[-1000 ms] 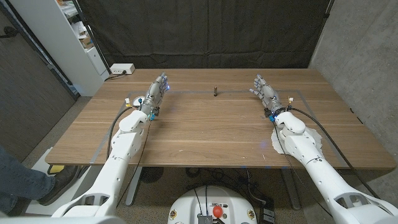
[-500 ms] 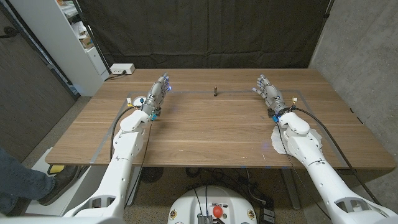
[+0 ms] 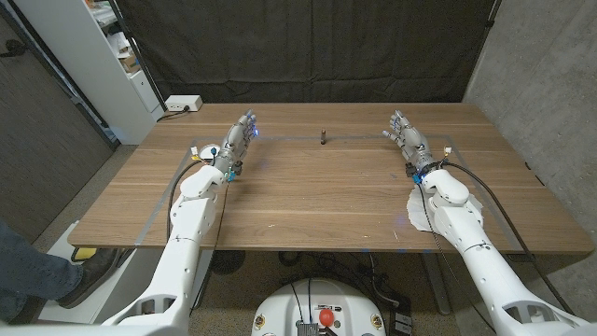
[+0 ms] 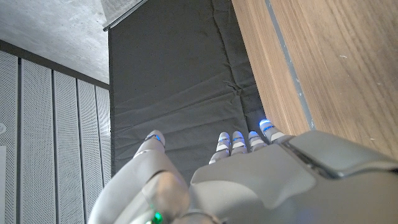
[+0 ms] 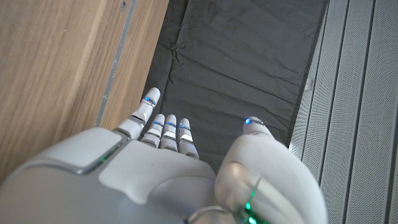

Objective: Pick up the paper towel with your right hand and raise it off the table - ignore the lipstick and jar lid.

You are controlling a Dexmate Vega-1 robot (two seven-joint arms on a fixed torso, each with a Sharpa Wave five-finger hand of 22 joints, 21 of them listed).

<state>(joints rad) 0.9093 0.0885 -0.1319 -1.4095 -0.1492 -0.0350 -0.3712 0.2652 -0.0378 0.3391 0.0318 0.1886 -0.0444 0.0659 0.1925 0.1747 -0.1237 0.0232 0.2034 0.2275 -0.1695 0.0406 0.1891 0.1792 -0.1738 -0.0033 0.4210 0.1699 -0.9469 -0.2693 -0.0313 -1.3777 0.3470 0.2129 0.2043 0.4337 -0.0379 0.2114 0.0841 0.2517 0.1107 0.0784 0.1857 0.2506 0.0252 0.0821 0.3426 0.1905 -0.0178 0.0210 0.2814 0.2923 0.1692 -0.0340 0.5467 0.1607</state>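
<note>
- The right hand (image 3: 408, 138), fingers extended and holding nothing, is seen beyond the paper towel (image 3: 417, 213), partly hidden under the right forearm.
- The left hand (image 3: 238, 139) is likewise extended and unladen above the tabletop (image 3: 317, 191).
- A lipstick (image 3: 323, 137) is stood upright between them.

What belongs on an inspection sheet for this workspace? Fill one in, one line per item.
Surface: wooden table, taped outline on it.
Job's things: paper towel, white, partly under the right forearm, near the front edge.
Clutter: small dark upright item, likely the lipstick.
Hands: left hand and right hand hold nothing, fingers apart.
Cables: black cables along both forearms.
Surroundings: black curtain, white shelf, power strip, person's leg.
</note>
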